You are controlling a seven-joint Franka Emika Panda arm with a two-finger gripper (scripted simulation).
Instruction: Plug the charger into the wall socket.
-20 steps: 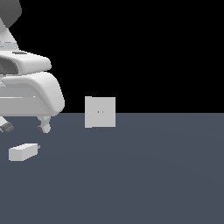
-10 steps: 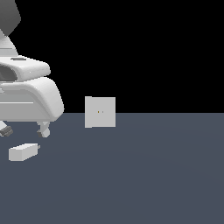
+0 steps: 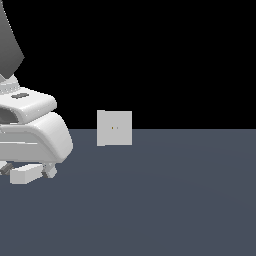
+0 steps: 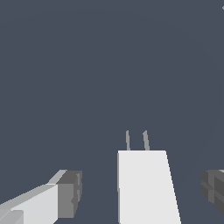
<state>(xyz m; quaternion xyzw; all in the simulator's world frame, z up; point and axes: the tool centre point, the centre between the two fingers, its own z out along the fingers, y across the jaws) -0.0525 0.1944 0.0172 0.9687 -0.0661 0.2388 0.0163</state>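
Both jaws stand wide apart around the charger, untouched.

No readable text, no labels, no brands, no numbers, no signs

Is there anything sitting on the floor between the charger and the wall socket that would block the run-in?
Nothing visible. In the exterior view the charger lies under the hand, and the dark floor from there to the upright wall socket is bare. The wrist view shows only floor beyond the prongs.
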